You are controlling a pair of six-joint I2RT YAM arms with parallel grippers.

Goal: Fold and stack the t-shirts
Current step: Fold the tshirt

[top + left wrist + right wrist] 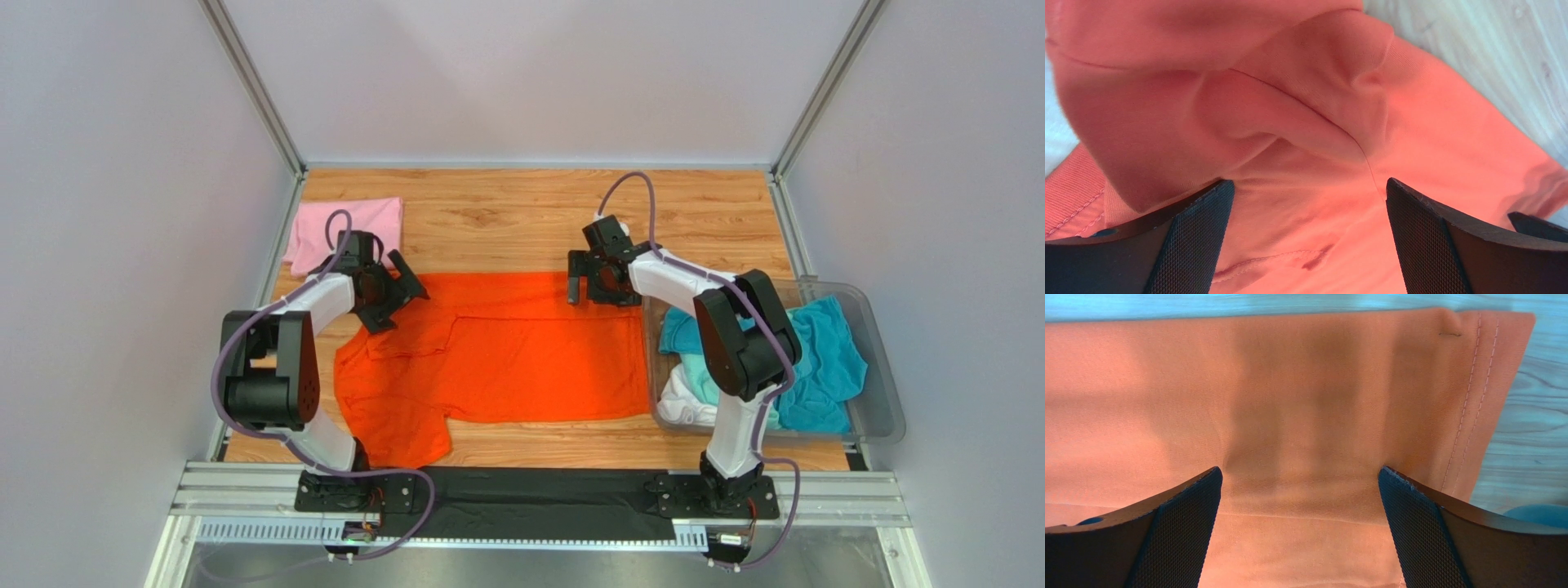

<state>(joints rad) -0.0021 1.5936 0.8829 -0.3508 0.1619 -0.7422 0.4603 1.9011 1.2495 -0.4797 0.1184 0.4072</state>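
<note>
A bright orange t-shirt point(515, 349) lies spread on the wooden table, its far part folded over. My left gripper point(390, 298) is open over its rumpled far-left corner point(1309, 122); the fingers point(1192, 239) straddle the cloth. My right gripper point(594, 292) is open over the far-right corner, near the hem point(1475, 392); its fingers point(1419, 527) stand wide apart over flat cloth point(1303, 416). A folded light pink t-shirt point(346, 229) lies at the far left. Teal point(822, 355), mint and white point(689, 398) t-shirts lie in the bin.
A clear plastic bin point(886, 404) stands at the right edge of the table, against my right arm. Grey walls and metal posts close in the table on three sides. Bare wood point(515, 208) shows behind the orange shirt.
</note>
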